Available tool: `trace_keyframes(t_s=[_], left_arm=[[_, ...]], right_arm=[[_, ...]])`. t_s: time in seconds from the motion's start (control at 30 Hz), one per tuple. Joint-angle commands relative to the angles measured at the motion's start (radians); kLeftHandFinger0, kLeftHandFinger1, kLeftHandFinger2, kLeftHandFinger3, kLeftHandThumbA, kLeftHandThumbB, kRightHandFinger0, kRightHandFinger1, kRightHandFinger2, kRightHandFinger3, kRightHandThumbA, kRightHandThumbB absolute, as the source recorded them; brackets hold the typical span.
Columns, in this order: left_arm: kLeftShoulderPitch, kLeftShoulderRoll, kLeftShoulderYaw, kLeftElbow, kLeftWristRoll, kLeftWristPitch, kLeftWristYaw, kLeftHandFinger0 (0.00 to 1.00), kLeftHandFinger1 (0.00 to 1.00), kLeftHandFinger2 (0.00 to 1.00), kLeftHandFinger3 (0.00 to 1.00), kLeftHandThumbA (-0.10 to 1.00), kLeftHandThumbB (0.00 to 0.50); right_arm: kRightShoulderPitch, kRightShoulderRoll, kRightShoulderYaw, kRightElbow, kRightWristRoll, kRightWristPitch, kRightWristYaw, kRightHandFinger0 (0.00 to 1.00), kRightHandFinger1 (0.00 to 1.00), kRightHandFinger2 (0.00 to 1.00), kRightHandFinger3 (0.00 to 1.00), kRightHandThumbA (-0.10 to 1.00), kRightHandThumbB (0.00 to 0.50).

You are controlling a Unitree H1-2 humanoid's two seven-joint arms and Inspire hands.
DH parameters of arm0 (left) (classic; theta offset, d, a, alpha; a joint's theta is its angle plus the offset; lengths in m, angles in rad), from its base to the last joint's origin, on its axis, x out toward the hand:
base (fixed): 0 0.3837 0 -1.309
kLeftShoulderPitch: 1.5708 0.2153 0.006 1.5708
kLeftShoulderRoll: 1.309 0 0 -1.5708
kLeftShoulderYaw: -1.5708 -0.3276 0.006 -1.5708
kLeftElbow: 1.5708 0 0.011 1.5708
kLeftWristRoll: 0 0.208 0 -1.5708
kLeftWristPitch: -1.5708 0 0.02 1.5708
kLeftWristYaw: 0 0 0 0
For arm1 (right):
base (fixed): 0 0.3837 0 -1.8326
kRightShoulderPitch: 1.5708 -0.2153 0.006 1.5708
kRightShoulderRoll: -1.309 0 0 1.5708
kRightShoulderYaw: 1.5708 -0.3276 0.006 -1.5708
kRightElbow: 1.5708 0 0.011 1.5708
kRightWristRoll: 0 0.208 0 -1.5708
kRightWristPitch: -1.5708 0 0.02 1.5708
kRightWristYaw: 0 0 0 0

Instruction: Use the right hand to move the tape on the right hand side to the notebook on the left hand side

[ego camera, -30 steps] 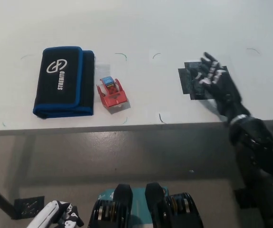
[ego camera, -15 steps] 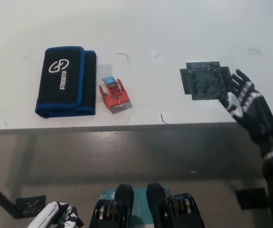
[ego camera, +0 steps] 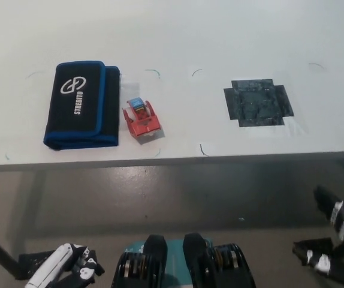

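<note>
A black case with blue edging and white lettering, the notebook (ego camera: 81,103), lies on the white table (ego camera: 220,36) at the left. Close to its right edge, on the table and not on the notebook, stands a small red tape dispenser (ego camera: 141,119) with a blue roll on top. My black right hand (ego camera: 338,239) hangs low at the lower right, below the table's front edge and far from the dispenser. It is open and holds nothing. My white left hand (ego camera: 64,273) rests at the lower left, below the table, partly cut off by the picture's edge.
A black square patch of flat tape (ego camera: 258,102) is stuck to the table at the right. Small pen marks dot the tabletop. The table's front edge (ego camera: 172,159) runs across the middle, with grey floor below it.
My right hand has pulled back from over the black patch, moving right and then down off the table to the lower right. The dispenser and the notebook have stayed put.
</note>
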Motion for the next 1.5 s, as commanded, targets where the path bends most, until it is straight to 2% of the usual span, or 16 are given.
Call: trace_keyframes(t_s=[0.0, 0.1, 0.13, 0.17, 0.2, 0.27, 0.4, 0.5, 0.67, 0.77, 0.83, 1.03, 1.23, 1.47], left_arm=[[0.008, 0.029, 0.006, -0.023, 0.001, -0.008, -0.015, 0.38, 0.41, 0.48, 0.59, 0.49, 0.031], [0.023, 0.030, 0.001, -0.027, 0.005, -0.016, -0.015, 0.38, 0.42, 0.49, 0.59, 0.49, 0.032], [0.023, 0.029, 0.001, -0.029, 0.009, -0.008, -0.013, 0.39, 0.41, 0.48, 0.59, 0.44, 0.016], [0.023, 0.029, 0.001, -0.029, 0.009, -0.008, -0.013, 0.39, 0.41, 0.48, 0.59, 0.44, 0.016], [0.022, 0.027, 0.001, -0.029, 0.009, -0.009, -0.012, 0.37, 0.38, 0.46, 0.58, 0.38, 0.004], [0.019, 0.026, 0.001, -0.024, 0.005, -0.016, -0.013, 0.37, 0.37, 0.44, 0.56, 0.37, 0.009], [0.019, 0.025, 0.002, -0.024, 0.008, -0.011, -0.012, 0.36, 0.37, 0.44, 0.57, 0.36, 0.004], [0.025, 0.037, -0.001, -0.024, 0.017, -0.012, -0.017, 0.39, 0.40, 0.47, 0.58, 0.42, 0.016], [0.032, 0.035, -0.002, -0.021, 0.016, -0.032, -0.015, 0.34, 0.37, 0.45, 0.56, 0.42, 0.019], [0.032, 0.033, 0.000, -0.022, 0.012, -0.028, -0.016, 0.34, 0.36, 0.44, 0.55, 0.40, 0.016], [0.032, 0.033, 0.000, -0.021, 0.014, -0.030, -0.017, 0.35, 0.37, 0.44, 0.55, 0.39, 0.010], [0.030, 0.035, 0.001, -0.030, 0.015, -0.018, -0.021, 0.35, 0.37, 0.45, 0.57, 0.40, 0.018], [0.027, 0.032, 0.004, -0.024, 0.010, -0.019, -0.021, 0.36, 0.38, 0.44, 0.56, 0.39, 0.020], [0.026, 0.031, 0.004, -0.036, 0.013, -0.004, -0.024, 0.38, 0.39, 0.45, 0.57, 0.38, 0.015]], right_arm=[[-0.005, -0.035, 0.023, -0.006, -0.049, -0.038, 0.027, 1.00, 1.00, 1.00, 1.00, 1.00, 0.248], [-0.003, -0.042, 0.030, 0.028, -0.066, -0.059, 0.017, 1.00, 1.00, 1.00, 1.00, 1.00, 0.228], [-0.010, -0.041, 0.031, 0.048, -0.074, -0.054, 0.008, 1.00, 1.00, 1.00, 1.00, 1.00, 0.245], [-0.010, -0.041, 0.032, 0.049, -0.074, -0.055, 0.006, 1.00, 1.00, 1.00, 1.00, 1.00, 0.245], [-0.015, -0.042, 0.032, 0.055, -0.071, -0.058, 0.007, 1.00, 1.00, 1.00, 1.00, 1.00, 0.246], [-0.023, -0.040, 0.033, 0.058, -0.065, -0.056, 0.007, 1.00, 1.00, 1.00, 1.00, 1.00, 0.227], [-0.026, -0.044, 0.039, 0.060, -0.085, -0.059, 0.007, 1.00, 1.00, 1.00, 1.00, 1.00, 0.225], [-0.014, -0.043, 0.054, 0.068, -0.104, -0.087, 0.008, 1.00, 1.00, 1.00, 1.00, 1.00, 0.201], [-0.007, -0.049, 0.066, 0.067, -0.133, -0.099, 0.004, 1.00, 1.00, 1.00, 1.00, 1.00, 0.182], [-0.008, -0.049, 0.067, 0.068, -0.137, -0.096, 0.003, 1.00, 1.00, 1.00, 1.00, 1.00, 0.183], [-0.008, -0.050, 0.067, 0.069, -0.145, -0.092, 0.000, 1.00, 1.00, 1.00, 1.00, 1.00, 0.203], [-0.013, -0.057, 0.072, 0.074, -0.167, -0.116, -0.004, 1.00, 1.00, 1.00, 1.00, 1.00, 0.176], [-0.017, -0.063, 0.072, 0.079, -0.175, -0.119, -0.002, 1.00, 1.00, 1.00, 1.00, 1.00, 0.199], [-0.017, -0.067, 0.072, 0.074, -0.194, -0.119, -0.006, 1.00, 1.00, 1.00, 1.00, 1.00, 0.192]])
